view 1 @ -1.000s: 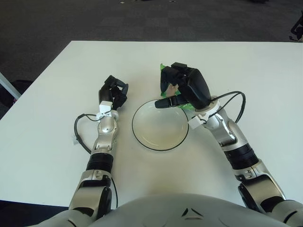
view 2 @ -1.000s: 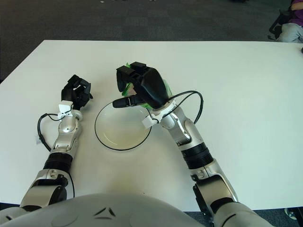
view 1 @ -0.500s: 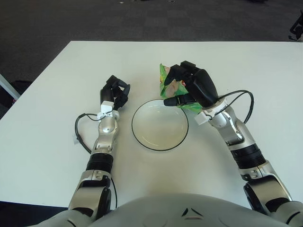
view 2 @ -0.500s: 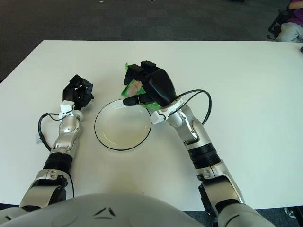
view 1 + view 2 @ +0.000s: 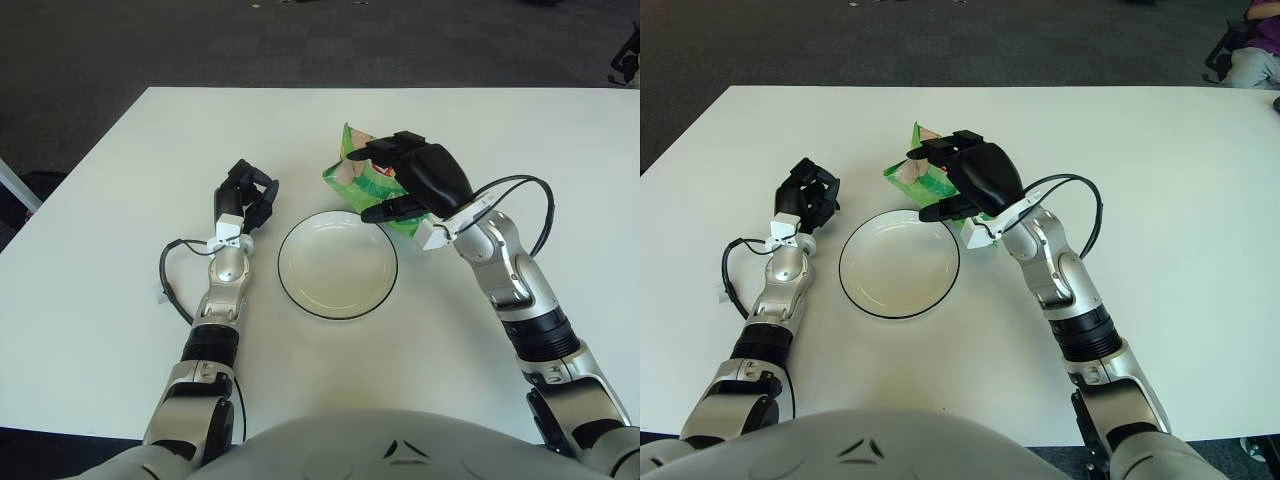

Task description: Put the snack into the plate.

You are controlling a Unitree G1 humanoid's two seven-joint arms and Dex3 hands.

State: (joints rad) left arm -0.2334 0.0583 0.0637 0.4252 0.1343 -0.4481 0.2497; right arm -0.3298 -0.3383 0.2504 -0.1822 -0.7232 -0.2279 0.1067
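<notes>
the right hand sat just beyond the far right rim of the plate, its dark fingers opening around the green snack bag. the hand's black shell covered most of the bag, so only the bag's left portion and a sliver of green under the palm showed; whether the bag's underside touched the table or was lifted clear of it could not be told. the bag's printed face was partly seen, but the lettering was too small to read. the thumb pointed toward the plate's edge, and the bag lay outside the plate, beside its far rim.

the plate, white with a dark rim line, lay flat on the white table with nothing in it.

the left hand showed to the left of the plate, well apart from the snack, its fingers curled inward on nothing. a black cable looped beside the left forearm on the table. the robot's torso hid the near edge of the table.
</notes>
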